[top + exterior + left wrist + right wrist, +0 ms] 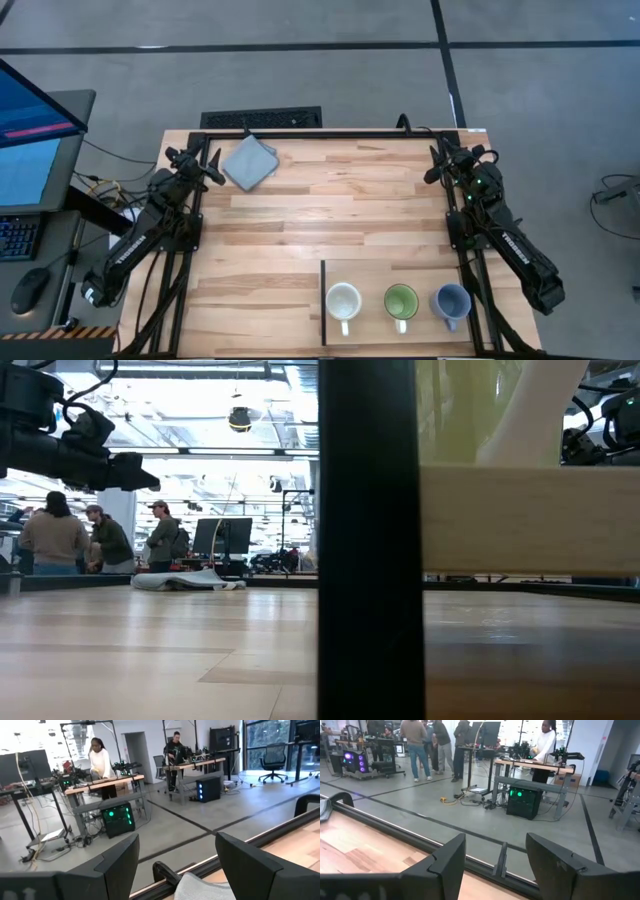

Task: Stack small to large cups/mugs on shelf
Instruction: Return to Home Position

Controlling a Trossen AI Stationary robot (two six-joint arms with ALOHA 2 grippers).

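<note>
Three mugs stand upright in a row on the shelf (380,275), a pale wood panel at the table's near right with a dark strip (323,300) on its left edge. They are the cream-white mug (343,301), the green mug (401,301) and the blue-grey mug (451,302), each with its handle toward the near edge. My left gripper (212,168) (177,865) hovers open at the far left corner, beside the grey cloth. My right gripper (437,165) (495,862) hovers open at the far right corner. Both are far from the mugs.
A grey folded cloth (248,160) (205,887) lies flat near the far left corner, just right of my left gripper. The planked tabletop (330,210) between the arms is bare wood. A dark rail (420,837) runs along the far edge. People stand at benches in the room beyond.
</note>
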